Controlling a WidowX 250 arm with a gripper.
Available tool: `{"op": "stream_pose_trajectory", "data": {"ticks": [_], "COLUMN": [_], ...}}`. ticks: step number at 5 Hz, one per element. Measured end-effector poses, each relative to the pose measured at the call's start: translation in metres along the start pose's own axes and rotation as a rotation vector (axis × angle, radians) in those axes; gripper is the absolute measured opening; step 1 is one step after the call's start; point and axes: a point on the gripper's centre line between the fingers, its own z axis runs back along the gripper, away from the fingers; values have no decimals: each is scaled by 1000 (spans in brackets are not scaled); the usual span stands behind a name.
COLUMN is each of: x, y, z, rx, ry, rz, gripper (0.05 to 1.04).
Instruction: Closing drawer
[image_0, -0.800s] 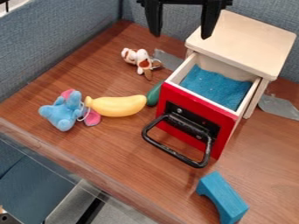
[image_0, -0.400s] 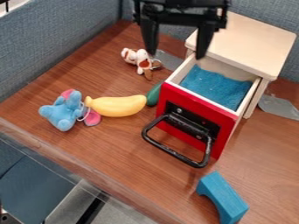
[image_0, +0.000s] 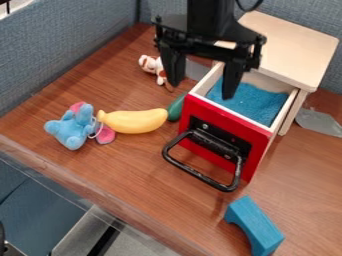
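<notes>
Wood-grain tabletop (image_0: 127, 170) beside grey-blue partition (image_0: 67, 45). Drawer (image_0: 288, 104) right of centre, pulled out from wooden cabinet (image_0: 300, 47). Gripper (image_0: 202, 91) upper centre, fingers spread — best lowered outside red front panel (image_0: 200, 108), then pushed squarely toward upper right.

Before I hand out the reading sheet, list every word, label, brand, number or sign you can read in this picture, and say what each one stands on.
There are none to list: no word, label, brand, number or sign can be read on the drawer's red front, the banana, the blue block or the gripper.
</notes>
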Motion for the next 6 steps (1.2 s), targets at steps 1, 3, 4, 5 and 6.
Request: {"op": "stream_pose_trajectory", "data": {"ticks": [1,3,4,5,6], "x": [-12,-24,-24,-19,-7], "y": [1,3,2,1,-3], "z": [-18,-63,-85,-102,-112], "rx": [-13,76,119,145,152], "ry": [38,99,115,102,77], "rz": [-85,-163,-181,-192,-183], "gripper": [999,999,999,999,1001]}}
